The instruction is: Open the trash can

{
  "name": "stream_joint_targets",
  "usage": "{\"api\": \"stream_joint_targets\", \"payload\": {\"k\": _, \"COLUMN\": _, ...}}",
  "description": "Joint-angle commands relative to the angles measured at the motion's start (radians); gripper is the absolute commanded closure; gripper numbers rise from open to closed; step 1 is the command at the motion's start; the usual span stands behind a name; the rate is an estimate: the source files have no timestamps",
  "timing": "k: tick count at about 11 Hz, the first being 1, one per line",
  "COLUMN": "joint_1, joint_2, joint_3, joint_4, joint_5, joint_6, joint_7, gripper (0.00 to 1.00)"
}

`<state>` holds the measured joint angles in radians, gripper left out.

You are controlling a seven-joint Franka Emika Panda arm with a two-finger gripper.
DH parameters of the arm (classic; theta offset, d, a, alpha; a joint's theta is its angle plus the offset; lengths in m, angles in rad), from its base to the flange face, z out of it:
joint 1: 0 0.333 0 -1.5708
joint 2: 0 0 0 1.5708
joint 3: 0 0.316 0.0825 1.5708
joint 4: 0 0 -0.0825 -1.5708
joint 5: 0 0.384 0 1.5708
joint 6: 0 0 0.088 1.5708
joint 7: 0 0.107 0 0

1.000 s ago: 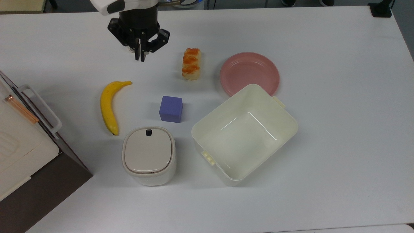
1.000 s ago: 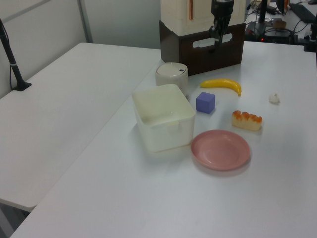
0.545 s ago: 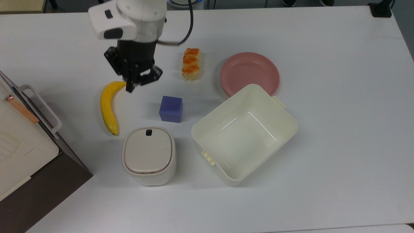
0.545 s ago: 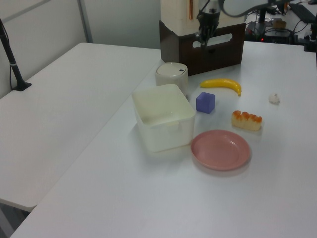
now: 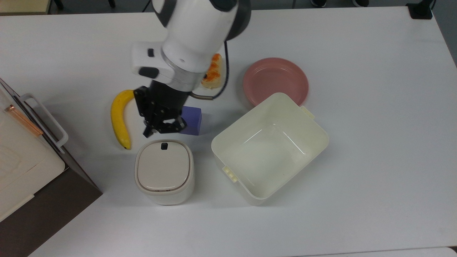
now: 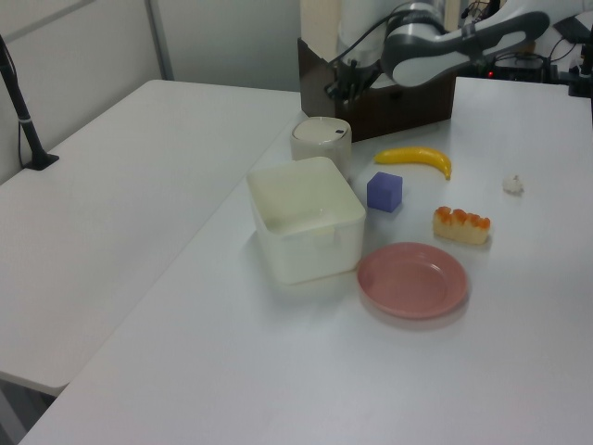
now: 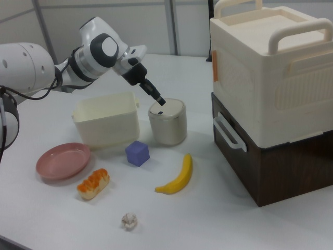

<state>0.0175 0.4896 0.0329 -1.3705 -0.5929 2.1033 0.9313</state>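
Gripper (image 5: 147, 134) fingers pressed together, nothing held; tip just above bin (image 5: 164, 172) lid's button edge, contact unclear. Bin lid down, between banana (image 5: 119, 116) and tub (image 5: 270, 147) in the top view; cube (image 5: 192, 121) just behind gripper

The white table (image 5: 375, 150) carries trash can (image 5: 164, 172), tub (image 5: 270, 148), plate (image 5: 275, 80), banana (image 5: 118, 117), cube (image 5: 192, 120), bread (image 7: 93, 183).
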Motion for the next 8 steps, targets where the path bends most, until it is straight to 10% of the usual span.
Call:
{"api": "stream_joint_targets", "payload": {"k": 1, "joint_1": 0.032, "joint_2": 0.036, "joint_3": 0.001, "joint_4": 0.022, "joint_5": -0.091, "joint_6": 0.000, "joint_7": 0.110, "gripper": 1.00}}
{"api": "stream_joint_targets", "payload": {"k": 8, "joint_1": 0.038, "joint_2": 0.069, "joint_3": 0.025, "joint_4": 0.021, "joint_5": -0.148, "joint_6": -0.003, "joint_7": 0.129, "gripper": 1.00}}
